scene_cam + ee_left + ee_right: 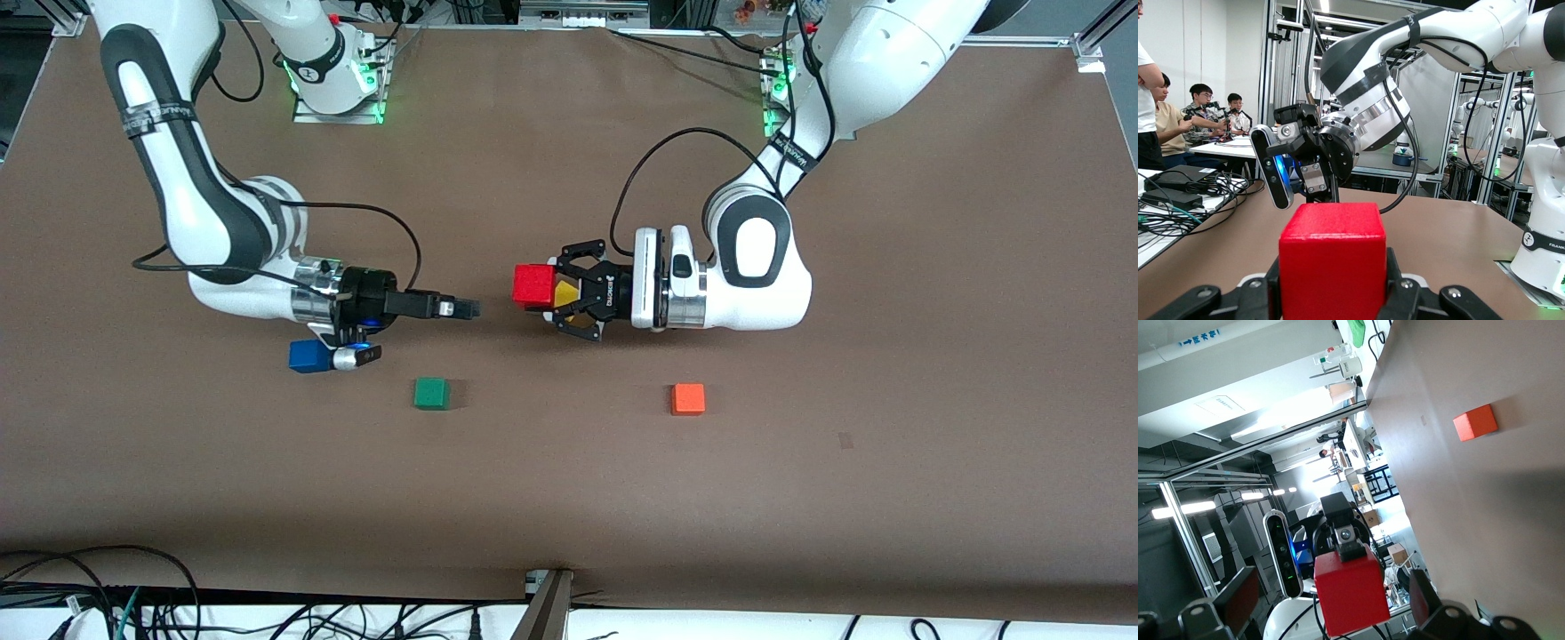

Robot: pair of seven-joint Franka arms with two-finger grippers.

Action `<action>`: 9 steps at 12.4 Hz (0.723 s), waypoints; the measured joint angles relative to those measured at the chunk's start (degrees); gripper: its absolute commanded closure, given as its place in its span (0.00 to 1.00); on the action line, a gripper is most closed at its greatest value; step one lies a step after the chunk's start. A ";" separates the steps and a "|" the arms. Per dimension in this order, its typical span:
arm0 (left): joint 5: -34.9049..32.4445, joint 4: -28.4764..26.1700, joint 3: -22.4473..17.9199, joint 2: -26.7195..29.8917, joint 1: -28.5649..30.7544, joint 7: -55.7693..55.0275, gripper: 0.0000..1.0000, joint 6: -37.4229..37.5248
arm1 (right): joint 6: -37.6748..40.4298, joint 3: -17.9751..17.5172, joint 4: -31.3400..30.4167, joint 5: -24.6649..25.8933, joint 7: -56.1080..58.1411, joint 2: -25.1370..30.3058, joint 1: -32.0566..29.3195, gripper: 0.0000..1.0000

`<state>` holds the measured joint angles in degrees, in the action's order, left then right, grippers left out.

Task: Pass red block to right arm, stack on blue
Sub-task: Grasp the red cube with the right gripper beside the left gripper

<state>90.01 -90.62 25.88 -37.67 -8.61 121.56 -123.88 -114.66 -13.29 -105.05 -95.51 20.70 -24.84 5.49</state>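
Presently the left tool (553, 291) is clamped on the red block (533, 285) at the centre of the front frame, holding it up over the brown worktop (569, 480) with the free face turned toward the right arm's end. The right tool (471, 308) lies level and points straight at it from centre-left, a short gap apart, fingers wide open. The blue block (308, 356) sits just under that right wrist, left of the green block (431, 393).

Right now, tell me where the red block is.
The red block is held off the table by the left gripper near the table's middle, facing the right gripper, above and between the green cube and orange cube.
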 measured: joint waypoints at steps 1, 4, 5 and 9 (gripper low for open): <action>0.00 0.00 0.00 -0.12 -0.21 0.44 1.00 -0.02 | -0.77 -0.64 -0.27 -0.25 0.26 0.04 -0.01 0.00; 0.00 0.00 0.00 -0.45 -0.40 1.15 1.00 -0.09 | -3.34 -2.66 -1.21 -2.02 1.03 0.15 -0.03 0.00; 0.00 0.00 -0.02 -0.49 -0.40 1.39 1.00 -0.10 | -4.48 -3.55 -1.45 -2.91 1.28 0.17 -0.02 0.00; 0.01 0.00 -0.21 -0.59 -0.34 1.61 1.00 -0.14 | -6.10 -4.79 -1.80 -4.14 1.33 0.17 -0.01 0.03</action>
<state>90.01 -90.62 25.67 -38.26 -8.95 123.17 -124.02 -120.76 -18.08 -106.85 -99.65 22.03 -24.67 5.47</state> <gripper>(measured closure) 0.441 0.000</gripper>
